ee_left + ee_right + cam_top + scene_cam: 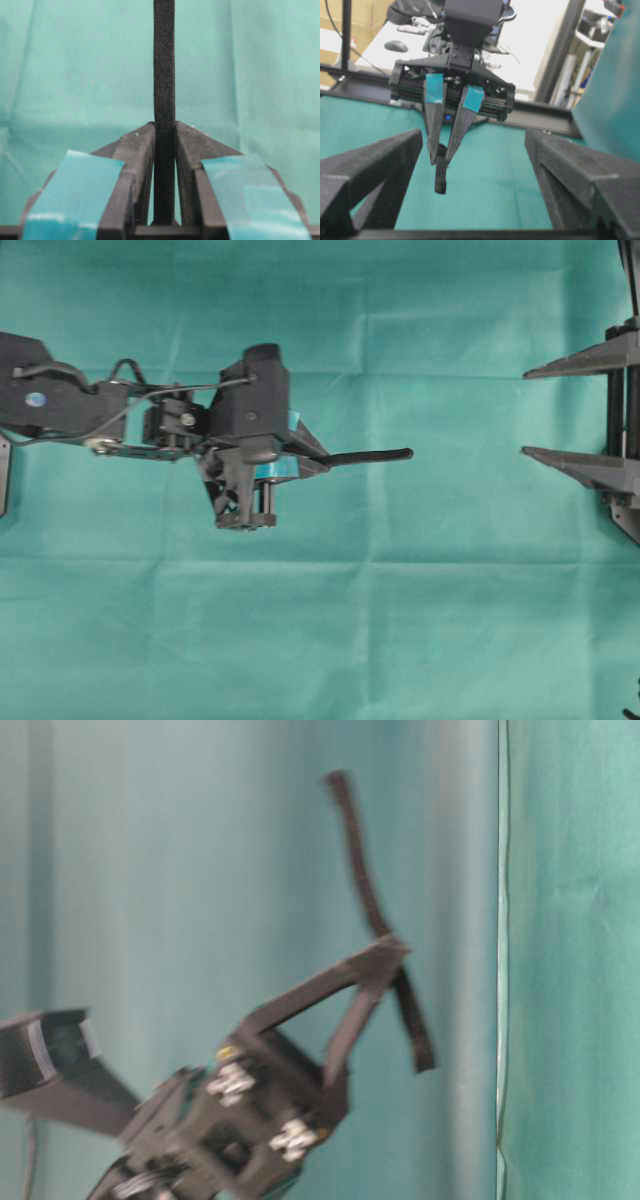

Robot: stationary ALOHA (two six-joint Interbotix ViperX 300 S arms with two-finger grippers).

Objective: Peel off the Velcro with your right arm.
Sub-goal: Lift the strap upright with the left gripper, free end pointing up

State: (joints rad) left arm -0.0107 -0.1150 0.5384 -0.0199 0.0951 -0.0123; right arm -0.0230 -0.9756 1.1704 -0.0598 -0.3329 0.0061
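Note:
The Velcro [370, 455] is a thin black strap that sticks out to the right from my left gripper [325, 458], above the green cloth. In the left wrist view the teal-taped fingers [137, 150] are shut on the Velcro [164, 60], which runs straight up between them. At table level the Velcro [360, 860] passes through the pinched fingertips [390, 952], with a longer free end on one side and a short end on the other. My right gripper [527, 410] stands open at the right edge, well apart from the strap's free end. From the right wrist, the Velcro [440, 180] hangs between the taped fingers, beyond my open right gripper [474, 135].
A green cloth [330, 620] covers the whole table. Beyond the table's far edge in the right wrist view stand a black frame bar [360, 87], a slanted post [560, 50] and a desk with a mouse [396, 46].

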